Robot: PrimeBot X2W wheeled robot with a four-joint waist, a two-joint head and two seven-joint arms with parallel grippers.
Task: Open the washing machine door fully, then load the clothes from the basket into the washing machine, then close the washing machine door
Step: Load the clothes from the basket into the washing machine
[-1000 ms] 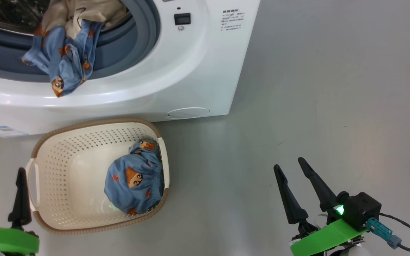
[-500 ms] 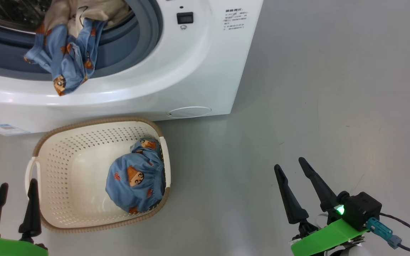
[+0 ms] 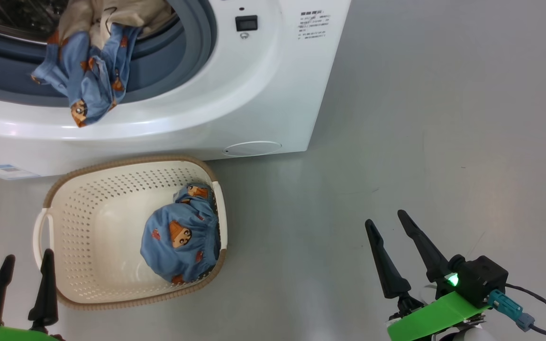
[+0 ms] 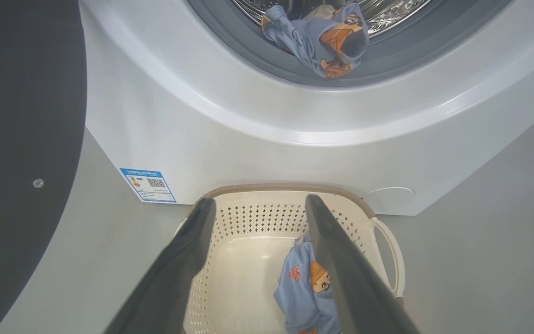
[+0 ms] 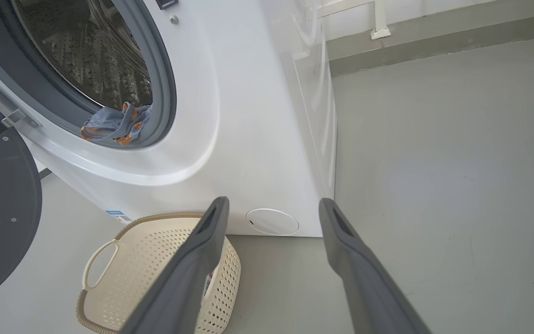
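Observation:
The washing machine (image 3: 254,85) stands with its drum uncovered; the washing machine door (image 4: 30,139) is swung out to the left, its black ring also showing in the right wrist view (image 5: 3,222). One of the clothes (image 3: 88,71) hangs over the grey-blue seal, half out of the drum (image 4: 322,41). Another blue bear-print garment (image 3: 180,237) lies bunched in the right end of the basket (image 3: 126,163) on the floor in front of the machine. My left gripper (image 3: 29,255) is open and empty, near the basket's left handle. My right gripper (image 3: 385,217) is open and empty, over bare floor to the right.
Grey floor spreads to the right of the machine. A blue label sticker (image 4: 149,184) and a round white cap (image 3: 251,148) sit low on the machine's front. A wall skirting (image 5: 434,32) runs behind the machine.
My left gripper has drawn back toward the bottom edge and slightly right, still open. The head camera shifted a little. The right gripper, basket and clothes have not moved.

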